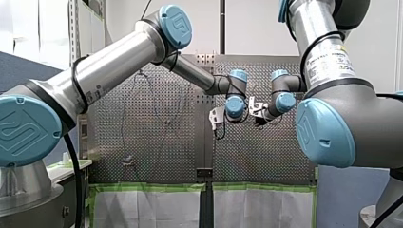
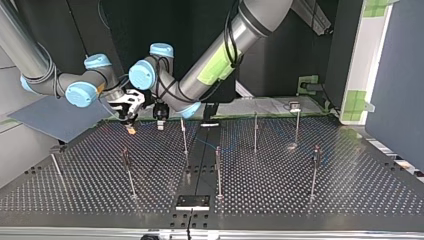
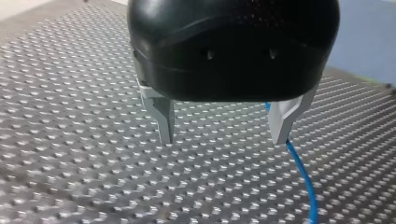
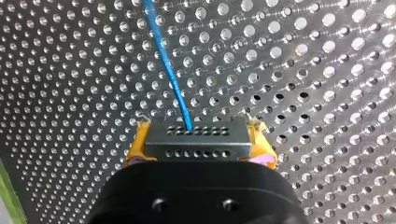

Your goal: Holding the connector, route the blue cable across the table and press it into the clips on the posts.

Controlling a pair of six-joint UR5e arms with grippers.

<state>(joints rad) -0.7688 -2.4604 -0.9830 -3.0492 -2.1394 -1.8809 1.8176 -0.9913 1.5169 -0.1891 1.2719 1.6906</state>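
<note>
In the right wrist view my right gripper (image 4: 196,140) is shut on a grey connector (image 4: 196,133), held between its yellow pads (image 4: 136,147). The blue cable (image 4: 168,65) runs from the connector away over the perforated table. My left gripper (image 3: 223,135) hangs open just above the table with nothing between its metal fingers (image 3: 163,119); the blue cable (image 3: 301,172) lies just outside one finger. In the top view my right gripper (image 2: 130,125) and my left gripper (image 2: 160,122) hover side by side near the table's far edge. A faint stretch of the cable (image 2: 210,144) crosses the table's middle.
Several thin posts with clips stand on the table, among them one post (image 2: 129,172), another (image 2: 218,170) and a third (image 2: 315,170). A black plate (image 2: 192,201) sits at the near edge. In the front view both grippers (image 1: 217,117) (image 1: 258,114) are close together, right of the middle.
</note>
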